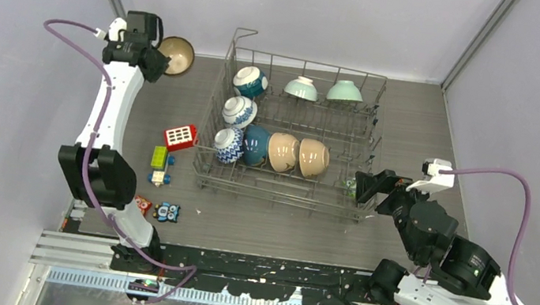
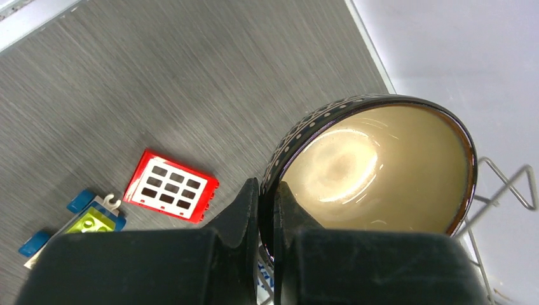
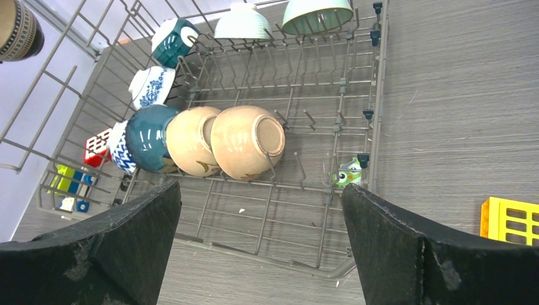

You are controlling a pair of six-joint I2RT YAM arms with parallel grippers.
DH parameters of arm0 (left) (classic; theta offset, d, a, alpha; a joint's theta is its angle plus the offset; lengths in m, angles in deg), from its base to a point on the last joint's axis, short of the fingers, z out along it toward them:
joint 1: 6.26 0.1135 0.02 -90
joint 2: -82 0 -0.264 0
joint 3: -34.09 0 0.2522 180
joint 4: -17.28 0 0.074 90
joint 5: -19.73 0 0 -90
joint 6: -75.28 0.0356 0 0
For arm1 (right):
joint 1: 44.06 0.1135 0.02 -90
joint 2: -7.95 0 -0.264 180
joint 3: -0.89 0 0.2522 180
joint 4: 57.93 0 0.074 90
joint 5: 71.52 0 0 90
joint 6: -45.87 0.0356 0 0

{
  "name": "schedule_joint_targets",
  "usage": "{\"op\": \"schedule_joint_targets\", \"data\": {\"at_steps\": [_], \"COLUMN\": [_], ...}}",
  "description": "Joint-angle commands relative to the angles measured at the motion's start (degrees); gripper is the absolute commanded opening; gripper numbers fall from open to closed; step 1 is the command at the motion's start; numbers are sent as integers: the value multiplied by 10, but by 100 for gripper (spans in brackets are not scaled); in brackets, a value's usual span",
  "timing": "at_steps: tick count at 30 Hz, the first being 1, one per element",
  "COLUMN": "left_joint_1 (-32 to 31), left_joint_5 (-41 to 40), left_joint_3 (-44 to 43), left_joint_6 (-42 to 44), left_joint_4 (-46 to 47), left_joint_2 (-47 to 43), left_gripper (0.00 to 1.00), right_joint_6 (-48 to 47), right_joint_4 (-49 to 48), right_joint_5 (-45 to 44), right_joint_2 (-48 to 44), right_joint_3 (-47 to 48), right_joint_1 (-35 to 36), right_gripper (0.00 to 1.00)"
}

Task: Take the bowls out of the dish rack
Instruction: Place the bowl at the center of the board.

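Held bowl: a brown bowl point(image 2: 381, 165) with a dotted outer band and a cream inside, already out of the dish rack point(image 1: 285, 194), just beyond its far-left corner.
Bowl's attitude: roughly upright, mouth turned towards the wrist camera. Its foot does not touch the table point(image 2: 159, 82).
Left gripper: the left gripper point(image 2: 267, 194) is pressed together on the bowl's rim, one finger point(image 2: 245, 210) outside the wall and the other inside.
Ground beneath: bare grey table lies below and beside the bowl. The red block point(image 2: 170, 185) and the other toy blocks point(image 1: 159, 166) sit nearer the arm bases, well apart from it.
Bowls left in rack: eight in all: three patterned ones down the left side, two mint ones at the far rail, and a dark teal one with two beige ones in the front row.
End beige bowl: the end beige bowl point(image 3: 248, 141) lies on its side with its axis along the row and its foot towards the right end of the rack.
Right gripper: the right gripper point(image 3: 259, 213) is spread wide and holds nothing, poised at the rack's near-right corner and facing that row.
Nearer arm: the right arm for the front row, the left arm for the patterned column.
Coming move, as a judgement: it depends on how far the held bowl sits above the table, so the bowl should go straight down before the pinch is let go.
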State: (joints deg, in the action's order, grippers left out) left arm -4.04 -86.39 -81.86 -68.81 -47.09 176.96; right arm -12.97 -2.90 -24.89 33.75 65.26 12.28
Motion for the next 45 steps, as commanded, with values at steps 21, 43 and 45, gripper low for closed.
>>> {"op": "schedule_joint_targets", "data": {"at_steps": [21, 43, 45], "left_joint_1": [40, 48, 48], "left_joint_5": [-10, 11, 12], "left_joint_3": [-87, -116, -115], "left_joint_6": [-73, -59, -57], "left_joint_4": [-1, 32, 35], "left_joint_2": [193, 287, 290], "left_gripper": [0, 0, 0], "right_joint_6": [17, -26, -27], "right_joint_4": [-33, -74, -73], "right_joint_5": [-36, -36, -37], "right_joint_2": [75, 133, 135], "right_joint_3": [-5, -1, 2], "right_joint_1": [-1, -1, -1], "right_gripper": [100, 100, 100]}}
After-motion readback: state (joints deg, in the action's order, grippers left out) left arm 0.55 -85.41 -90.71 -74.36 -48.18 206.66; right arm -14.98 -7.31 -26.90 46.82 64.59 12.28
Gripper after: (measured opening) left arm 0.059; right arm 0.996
